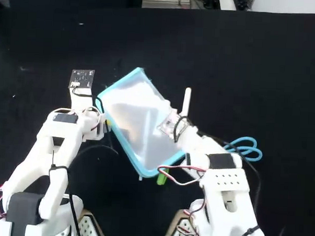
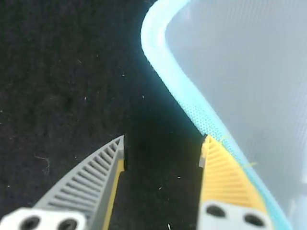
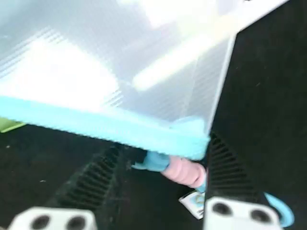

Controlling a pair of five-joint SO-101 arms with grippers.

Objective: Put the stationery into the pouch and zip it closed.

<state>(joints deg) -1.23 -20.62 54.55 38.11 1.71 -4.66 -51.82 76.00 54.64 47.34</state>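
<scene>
The translucent pouch (image 1: 134,119) with a cyan border lies tilted at the table's middle. A pale pen-like shape (image 3: 182,57) shows through its wall. My left gripper (image 1: 101,120) sits at the pouch's left edge. It stands open (image 2: 163,146), with bare cloth between the fingers and the yellow finger (image 2: 223,177) against the cyan rim (image 2: 177,81). My right gripper (image 1: 171,127) is at the pouch's right edge, open (image 3: 160,160), with the cyan corner (image 3: 189,141) and a cyan-and-pink tab (image 3: 184,173) between its jaws. A white pen (image 1: 187,100) pokes out beyond it. A green item (image 1: 162,176) lies at the pouch's near corner.
A looped blue cord (image 1: 246,148) lies right of my right arm. Black cloth (image 1: 243,59) covers the table, with open room at the back and on both sides. A small grey board (image 1: 82,78) stands up by my left gripper.
</scene>
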